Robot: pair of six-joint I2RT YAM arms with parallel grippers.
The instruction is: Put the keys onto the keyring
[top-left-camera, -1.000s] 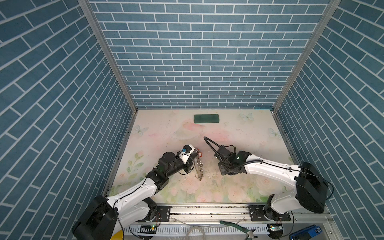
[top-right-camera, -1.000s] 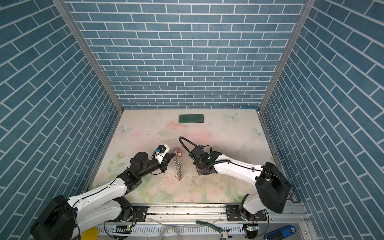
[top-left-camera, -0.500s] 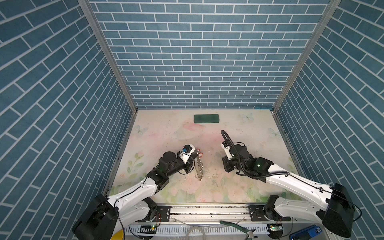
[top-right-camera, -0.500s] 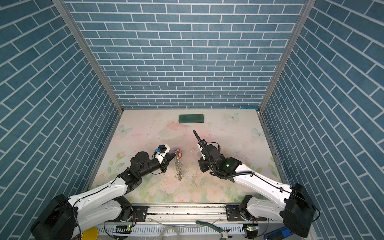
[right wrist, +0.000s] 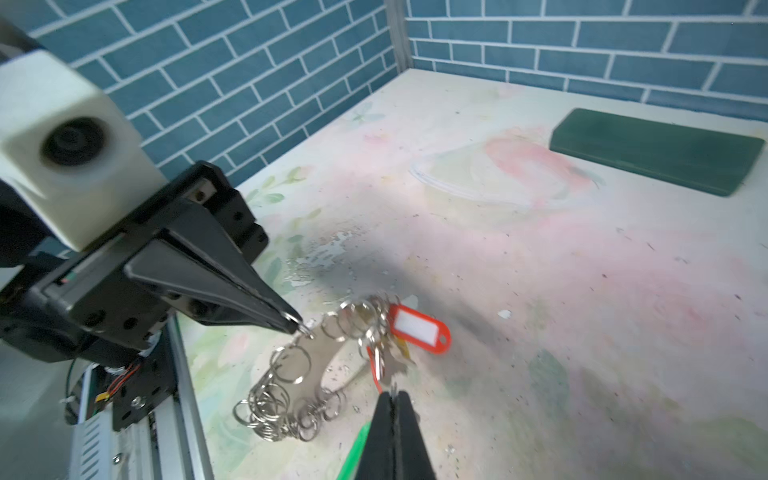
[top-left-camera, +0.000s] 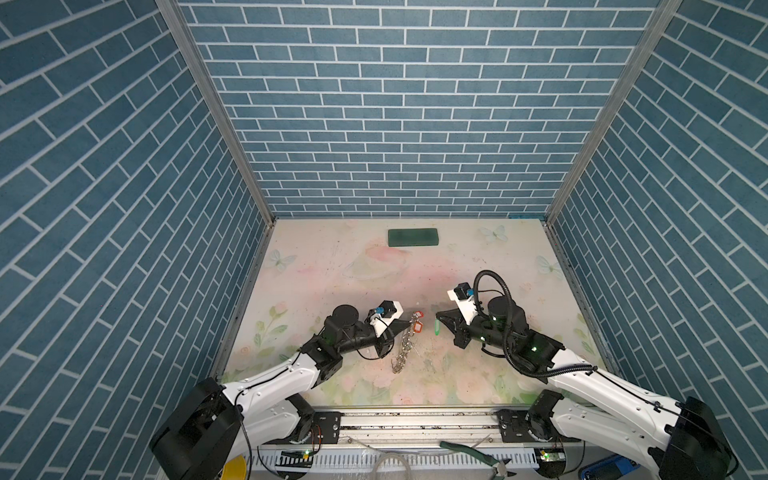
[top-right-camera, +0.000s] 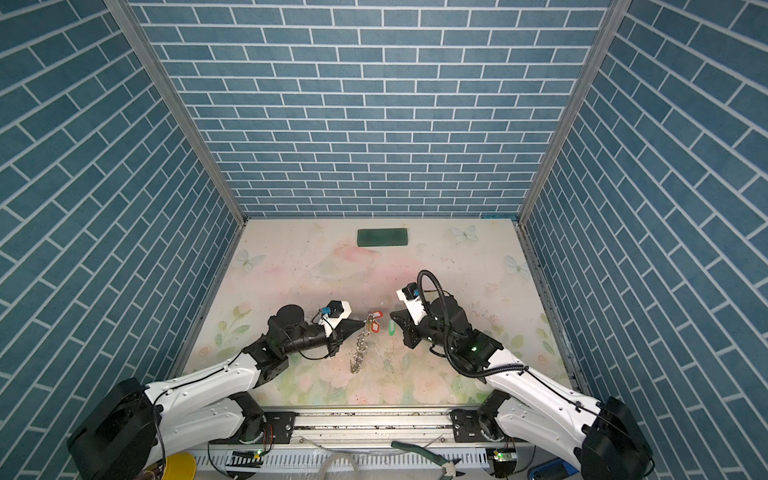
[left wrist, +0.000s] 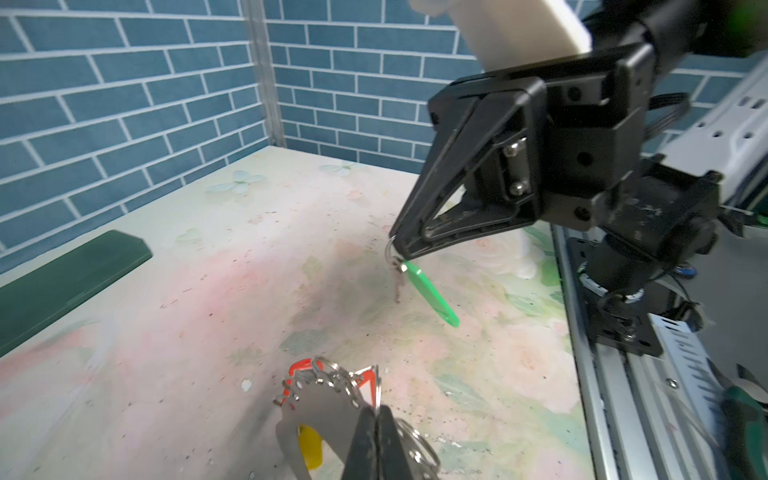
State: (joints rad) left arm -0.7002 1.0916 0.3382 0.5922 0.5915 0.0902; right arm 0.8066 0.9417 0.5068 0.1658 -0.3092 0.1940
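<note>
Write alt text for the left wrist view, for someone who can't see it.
The right gripper, shut, dangles a green-tagged key above the floral table. In the foreground the left gripper clamps the grey keyring, with a red tag and a yellow tag; a dark green block lies near the wall.

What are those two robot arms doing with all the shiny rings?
They are putting keys on a big keyring. The left gripper pinches the keyring by one edge and holds that end raised. Keys with red tags and a yellow tag already hang on it. The right gripper holds a key with a green tag by its small ring, close to the keyring but not yet hooked on.
</note>
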